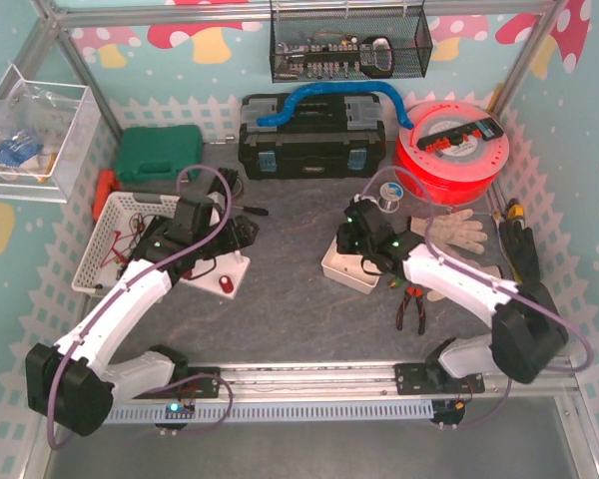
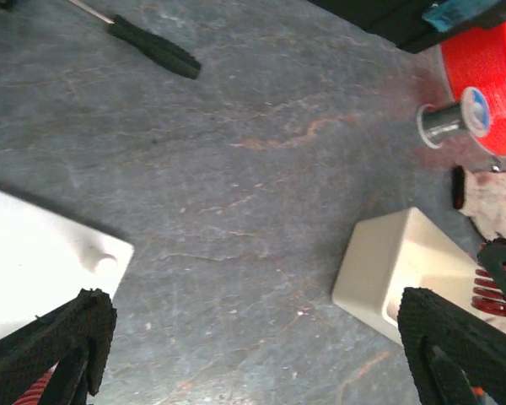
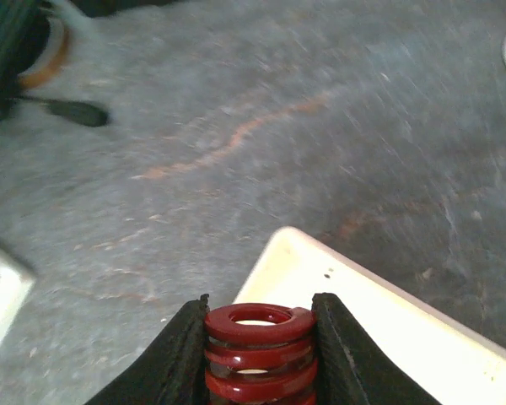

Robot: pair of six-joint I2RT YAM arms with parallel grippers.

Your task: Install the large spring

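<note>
My right gripper (image 3: 260, 308) is shut on the large red spring (image 3: 258, 348), holding it upright between both fingers. It hangs over the far-left corner of a small white tray (image 3: 388, 329). In the top view, the right gripper (image 1: 357, 242) is above that tray (image 1: 344, 271). The spring also shows in the left wrist view (image 2: 492, 291). A white base plate (image 1: 232, 271) carries a red part (image 1: 225, 286). My left gripper (image 1: 230, 239) hovers over the plate's far edge. In the left wrist view the left gripper (image 2: 255, 308) is wide open and empty, between the plate (image 2: 34, 261) and the tray (image 2: 396, 261).
A black toolbox (image 1: 311, 140), green case (image 1: 160, 155) and red filament spool (image 1: 451, 150) line the back. A white basket (image 1: 115, 239) stands at the left. Gloves (image 1: 449, 232), pliers (image 1: 411, 304) and a solder reel (image 1: 387, 192) lie at the right. A screwdriver (image 2: 148, 46) lies behind the plate.
</note>
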